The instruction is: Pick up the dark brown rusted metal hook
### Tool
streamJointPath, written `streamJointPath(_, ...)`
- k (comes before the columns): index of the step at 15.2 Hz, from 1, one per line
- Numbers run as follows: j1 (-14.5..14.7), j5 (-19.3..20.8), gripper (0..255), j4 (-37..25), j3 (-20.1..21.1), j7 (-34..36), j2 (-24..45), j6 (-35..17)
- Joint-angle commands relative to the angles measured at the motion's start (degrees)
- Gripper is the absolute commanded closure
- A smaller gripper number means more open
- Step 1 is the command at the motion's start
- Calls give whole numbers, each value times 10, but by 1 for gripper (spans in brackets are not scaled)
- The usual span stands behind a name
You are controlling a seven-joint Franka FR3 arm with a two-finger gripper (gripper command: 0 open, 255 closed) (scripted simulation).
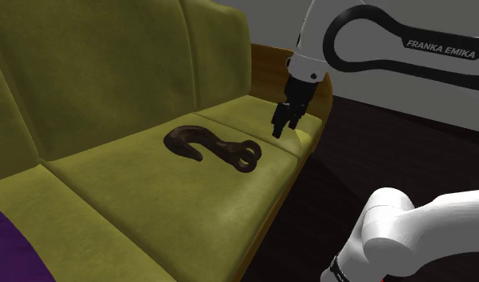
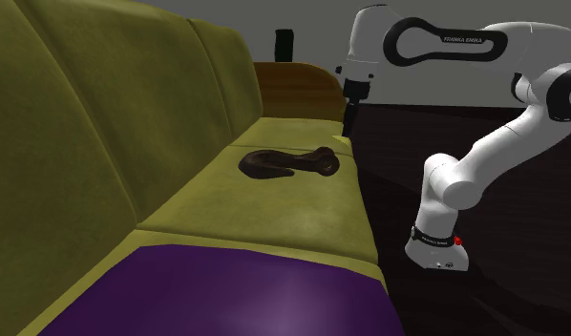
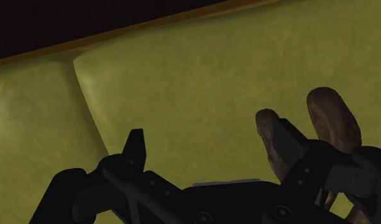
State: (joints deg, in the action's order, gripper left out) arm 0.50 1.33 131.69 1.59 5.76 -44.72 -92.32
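The dark brown rusted hook [image 1: 210, 147] lies flat on the olive sofa seat [image 1: 150, 200], its curved end toward the backrest and its eye end toward the seat's front edge. In the second exterior view the hook [image 2: 288, 163] rests mid-seat. My gripper [image 1: 279, 124] hangs above the seat's far front corner, to the shoulder view's right of the hook's eye and clear of it. The same gripper [image 2: 348, 122] points down. In the wrist view the gripper [image 3: 211, 149] is open with nothing held between the fingers, and brown parts of the hook [image 3: 332, 118] show on both sides of one finger.
A wooden armrest [image 1: 266, 68] closes the sofa's far end behind the gripper. The backrest [image 1: 94, 72] rises along the seat. A purple cover [image 2: 236, 296] lies on the near seat. Dark floor [image 2: 503, 191] runs beside the sofa, where the arm's base [image 2: 436, 243] stands.
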Motion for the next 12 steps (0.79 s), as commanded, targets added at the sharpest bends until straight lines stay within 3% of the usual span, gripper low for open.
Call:
streamJointPath(1,0,0,0,0,0,0,0,0)
streamJointPath(12,15,-38,0,-135,68,91,217,-75)
